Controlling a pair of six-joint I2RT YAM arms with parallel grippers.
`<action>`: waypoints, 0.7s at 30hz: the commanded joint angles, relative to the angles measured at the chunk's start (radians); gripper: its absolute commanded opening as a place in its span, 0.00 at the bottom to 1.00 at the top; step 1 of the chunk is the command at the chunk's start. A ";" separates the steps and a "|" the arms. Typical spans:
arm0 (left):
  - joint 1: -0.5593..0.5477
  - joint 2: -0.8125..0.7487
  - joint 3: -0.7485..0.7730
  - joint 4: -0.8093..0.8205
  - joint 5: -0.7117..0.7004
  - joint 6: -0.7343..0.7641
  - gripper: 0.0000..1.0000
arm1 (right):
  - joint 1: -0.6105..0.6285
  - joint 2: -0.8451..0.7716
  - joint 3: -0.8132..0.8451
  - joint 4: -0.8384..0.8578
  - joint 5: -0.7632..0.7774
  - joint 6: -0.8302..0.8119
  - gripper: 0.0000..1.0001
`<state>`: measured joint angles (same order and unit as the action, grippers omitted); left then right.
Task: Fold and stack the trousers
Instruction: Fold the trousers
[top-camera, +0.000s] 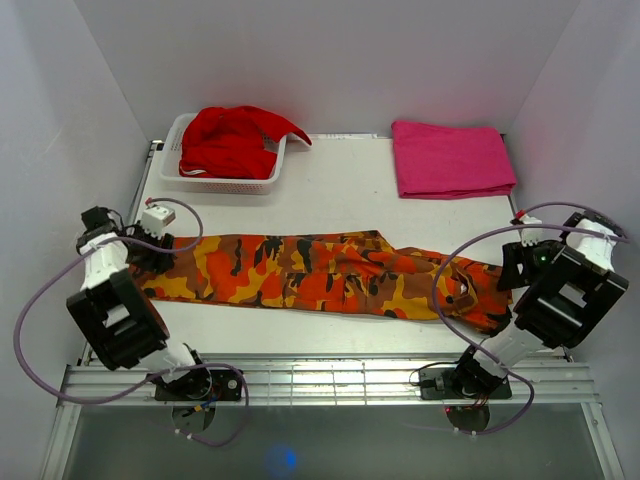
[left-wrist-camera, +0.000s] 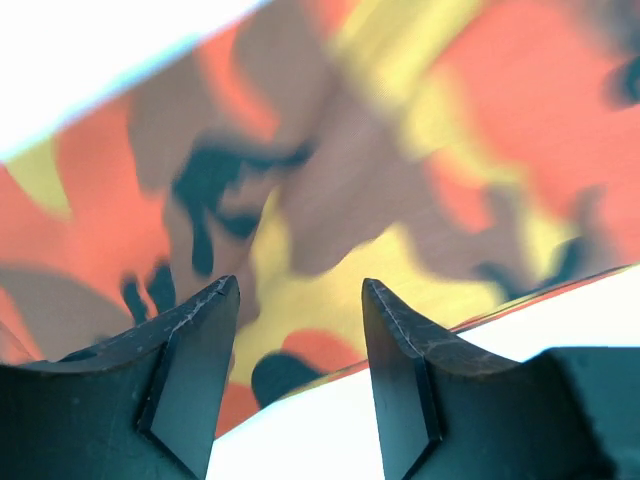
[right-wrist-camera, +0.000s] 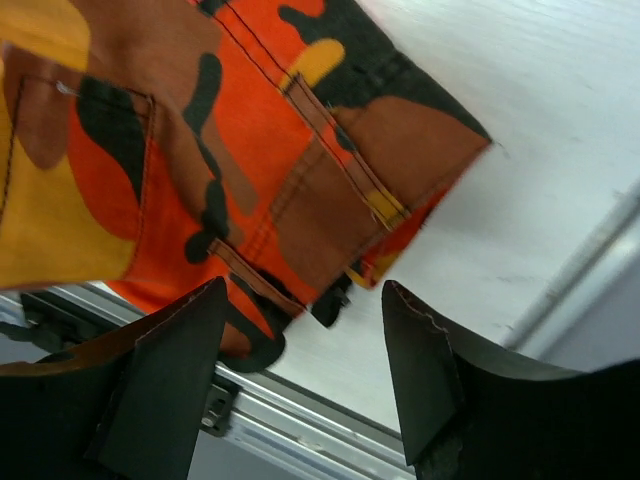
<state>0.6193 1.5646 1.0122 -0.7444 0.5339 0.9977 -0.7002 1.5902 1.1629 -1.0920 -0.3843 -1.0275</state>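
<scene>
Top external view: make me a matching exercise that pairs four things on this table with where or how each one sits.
Things:
1 trousers
2 red garment
3 pink cloth
4 left pincer

States:
A heaped in the white basket, far left
B open, just above camouflage print
C folded flat, far right
D spread out full length along the near side

Pairs: 1-D; 2-A; 3-C; 4-B
</scene>
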 joint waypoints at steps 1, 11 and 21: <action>-0.122 -0.182 -0.035 -0.039 0.169 0.013 0.63 | 0.062 0.069 -0.022 0.009 -0.048 0.147 0.69; -0.312 -0.256 -0.188 0.053 0.135 -0.102 0.64 | 0.087 0.048 -0.110 0.106 0.042 0.372 0.77; -0.401 -0.249 -0.287 0.120 0.094 -0.171 0.64 | -0.038 -0.176 -0.264 0.100 0.096 0.478 0.89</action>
<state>0.2386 1.3258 0.7403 -0.6617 0.6270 0.8581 -0.7071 1.4277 0.9375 -0.9863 -0.3058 -0.6075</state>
